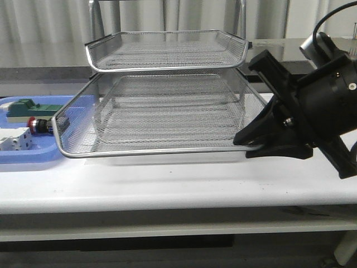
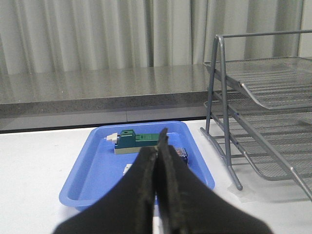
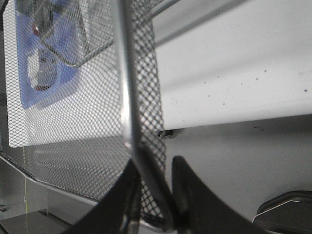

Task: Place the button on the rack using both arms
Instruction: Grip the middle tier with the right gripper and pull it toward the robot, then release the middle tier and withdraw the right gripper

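Gripping rack (image 3: 127,97), right fingers (image 3: 183,195)

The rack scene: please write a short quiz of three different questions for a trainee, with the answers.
1. True or false: the button lies in the blue tray.
2. What does the right claw grip?
A. the button
B. the rim of a rack tray
C. nothing
3. Fill in: the left claw is ____ (open/shut).

Key:
1. True; it lies beside the green block.
2. B; its fingers close on the pulled-out tray's edge.
3. Shut, holding nothing.
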Robot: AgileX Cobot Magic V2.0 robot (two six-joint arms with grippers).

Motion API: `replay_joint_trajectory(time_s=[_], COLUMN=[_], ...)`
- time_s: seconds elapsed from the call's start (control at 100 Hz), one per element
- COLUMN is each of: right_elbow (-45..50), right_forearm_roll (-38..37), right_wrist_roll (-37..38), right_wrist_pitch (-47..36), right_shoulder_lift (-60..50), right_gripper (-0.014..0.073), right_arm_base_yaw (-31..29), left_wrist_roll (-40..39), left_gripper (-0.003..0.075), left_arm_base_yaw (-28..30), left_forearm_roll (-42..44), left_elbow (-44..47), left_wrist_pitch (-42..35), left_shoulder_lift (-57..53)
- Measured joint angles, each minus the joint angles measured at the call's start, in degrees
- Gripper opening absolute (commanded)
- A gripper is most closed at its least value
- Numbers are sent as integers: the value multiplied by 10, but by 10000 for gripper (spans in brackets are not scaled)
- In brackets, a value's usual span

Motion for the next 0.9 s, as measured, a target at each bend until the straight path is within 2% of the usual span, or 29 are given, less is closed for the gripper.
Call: replay_joint_trajectory(time_s=[0.08, 0.3, 0.39, 0.61, 0.9], right_elbow=[0, 1, 2, 7, 8], right_forearm_roll=[-3, -28, -38, -64, -118], right_wrist_roll=[-2, -16, -18, -26, -13], right_wrist_pitch=[-1, -13, -20, -25, -43], right_shoulder_lift=[-2, -3, -3, -23, -117], right_gripper=[82, 451, 540, 551, 551], right_arm_base_yaw=[0, 1, 1, 1, 1], left_wrist_roll=[0, 0, 0, 0, 0], left_gripper=[-20, -20, -20, -20, -20], left_arm_base_yaw=[0, 0, 0, 0, 0], left_forearm_roll=[0, 0, 0, 0, 0], left_elbow=[0, 0, 0, 0, 0], left_wrist_pitch=[0, 0, 0, 0, 0], left_shoulder_lift=[0, 0, 0, 0, 0])
